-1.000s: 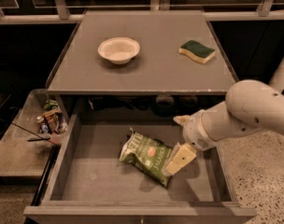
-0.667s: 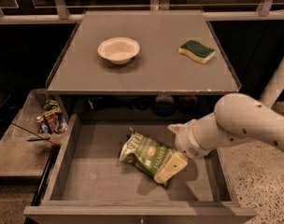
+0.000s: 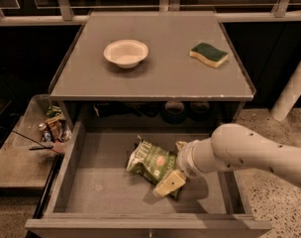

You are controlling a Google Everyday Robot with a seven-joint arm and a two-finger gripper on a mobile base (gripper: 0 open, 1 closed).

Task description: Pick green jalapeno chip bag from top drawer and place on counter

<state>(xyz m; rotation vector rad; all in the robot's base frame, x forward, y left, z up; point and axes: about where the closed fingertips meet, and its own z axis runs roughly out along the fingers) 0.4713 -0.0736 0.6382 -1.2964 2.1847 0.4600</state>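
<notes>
The green jalapeno chip bag (image 3: 149, 161) lies crumpled on the floor of the open top drawer (image 3: 98, 192), right of its middle. My gripper (image 3: 174, 164) reaches in from the right on a thick white arm. It is open, low over the bag's right end. One cream finger (image 3: 169, 182) sits at the bag's near edge. The other finger (image 3: 181, 146) sits at its far edge. The bag's right end is partly hidden by the gripper. The grey counter (image 3: 160, 78) lies above the drawer.
A white bowl (image 3: 125, 52) and a green-and-yellow sponge (image 3: 208, 54) sit on the counter. A low grey side tray (image 3: 14, 165) with cans and clutter (image 3: 54, 125) stands left of the drawer. A white pole (image 3: 291, 90) stands at the right over speckled floor.
My arm has swung left and lower into the drawer, bringing the gripper from beside the bag's right end to over it. The bag has not moved.
</notes>
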